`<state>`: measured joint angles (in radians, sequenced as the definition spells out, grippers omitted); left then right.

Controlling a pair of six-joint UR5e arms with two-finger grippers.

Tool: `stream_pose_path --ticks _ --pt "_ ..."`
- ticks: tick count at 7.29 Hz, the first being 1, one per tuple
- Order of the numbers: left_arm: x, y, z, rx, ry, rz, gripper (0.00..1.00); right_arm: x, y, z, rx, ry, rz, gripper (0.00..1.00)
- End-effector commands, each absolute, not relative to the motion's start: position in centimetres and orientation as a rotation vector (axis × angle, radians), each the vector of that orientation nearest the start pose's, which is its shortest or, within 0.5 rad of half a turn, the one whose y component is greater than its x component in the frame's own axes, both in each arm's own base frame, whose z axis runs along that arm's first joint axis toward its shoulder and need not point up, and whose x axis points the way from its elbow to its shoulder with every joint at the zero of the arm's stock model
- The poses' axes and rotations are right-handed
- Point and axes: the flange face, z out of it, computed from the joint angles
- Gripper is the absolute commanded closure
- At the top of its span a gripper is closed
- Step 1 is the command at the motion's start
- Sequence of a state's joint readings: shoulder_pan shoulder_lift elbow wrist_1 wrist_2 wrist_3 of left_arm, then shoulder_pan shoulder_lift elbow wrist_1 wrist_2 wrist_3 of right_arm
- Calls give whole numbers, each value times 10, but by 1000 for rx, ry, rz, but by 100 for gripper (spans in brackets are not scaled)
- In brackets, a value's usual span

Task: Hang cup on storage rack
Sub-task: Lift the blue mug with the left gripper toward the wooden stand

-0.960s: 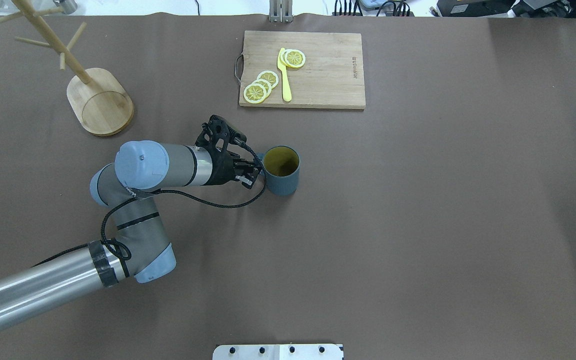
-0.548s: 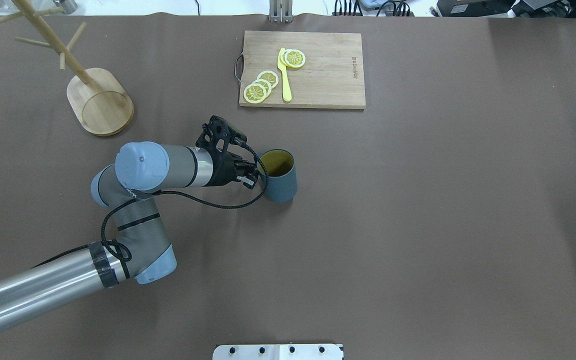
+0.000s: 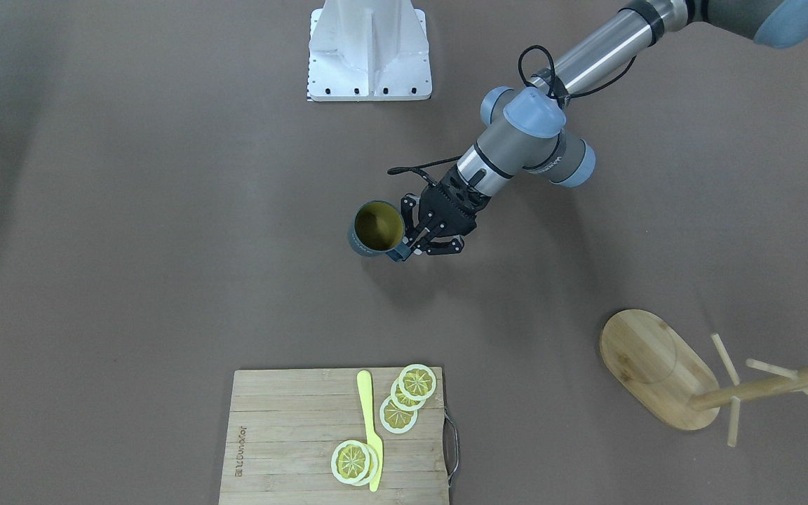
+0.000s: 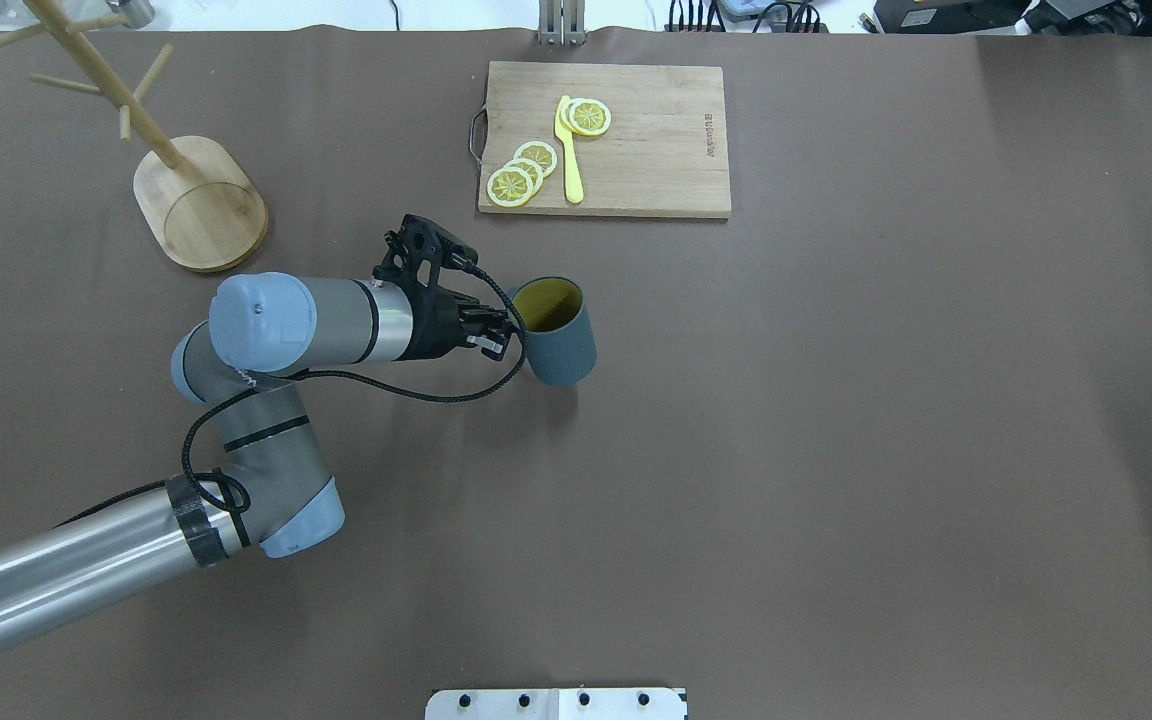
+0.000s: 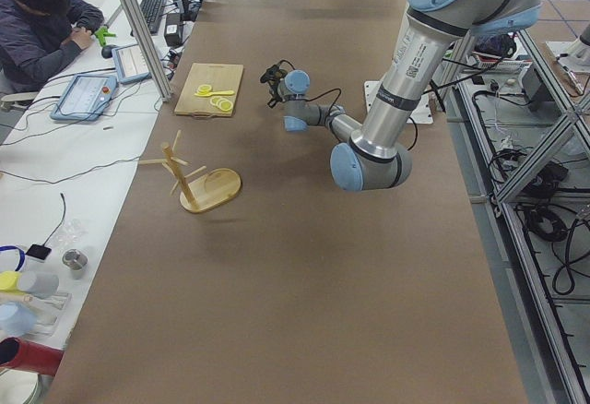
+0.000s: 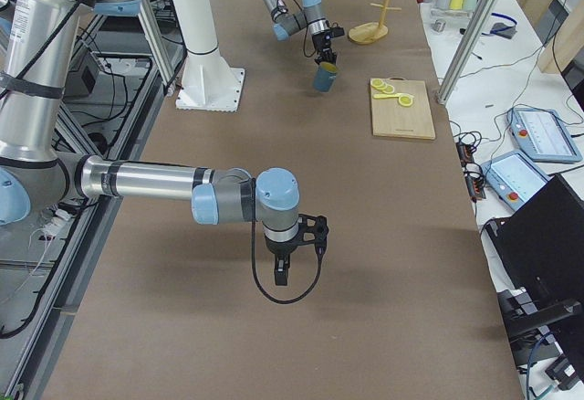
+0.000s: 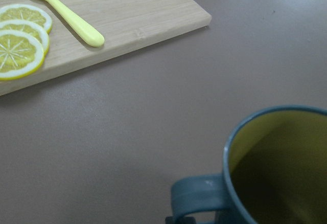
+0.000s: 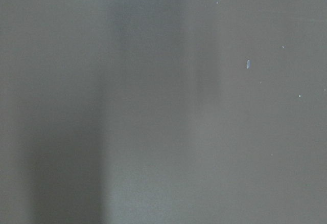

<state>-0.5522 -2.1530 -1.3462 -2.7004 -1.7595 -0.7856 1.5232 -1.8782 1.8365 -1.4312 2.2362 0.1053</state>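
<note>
The slate-blue cup (image 4: 558,348) with a yellow inside hangs tilted just above the table's middle, its mouth leaning toward my left arm. My left gripper (image 4: 508,335) is shut on the cup's loop handle (image 7: 196,198). The front view shows the same grasp, with the gripper (image 3: 404,249) beside the cup (image 3: 376,228). The bamboo storage rack (image 4: 201,205) stands at the far left, well apart from the cup, and its pegs are bare (image 3: 656,368). My right gripper (image 6: 281,277) shows only in the exterior right view, low over bare table; I cannot tell whether it is open.
A wooden cutting board (image 4: 636,150) with lemon slices (image 4: 521,172) and a yellow knife (image 4: 568,150) lies at the far middle of the table. A white mount plate (image 4: 556,704) sits at the near edge. The table is covered in brown cloth.
My left arm has risen slightly. The cup has come up with it, shifted slightly left and far, and tilted from upright.
</note>
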Motion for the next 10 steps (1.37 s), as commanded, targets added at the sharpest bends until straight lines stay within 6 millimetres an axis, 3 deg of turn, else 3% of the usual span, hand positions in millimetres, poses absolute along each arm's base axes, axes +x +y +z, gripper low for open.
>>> stream_pose_path --ticks 1,4,7,8,10 --pt "508 -486 303 776 1324 193 100 54 -373 652 43 -670 23 0" --pt "470 -519 301 668 1400 -28 100 54 -373 652 44 -672 22 0" --pt "398 -564 298 466 1506 -191 100 54 -373 653 42 -672 22 0" --pt "380 -574 298 397 1532 -259 100 54 -373 653 42 -670 22 0" --pt "366 -575 292 315 1615 -362 100 54 -373 653 42 -669 23 0"
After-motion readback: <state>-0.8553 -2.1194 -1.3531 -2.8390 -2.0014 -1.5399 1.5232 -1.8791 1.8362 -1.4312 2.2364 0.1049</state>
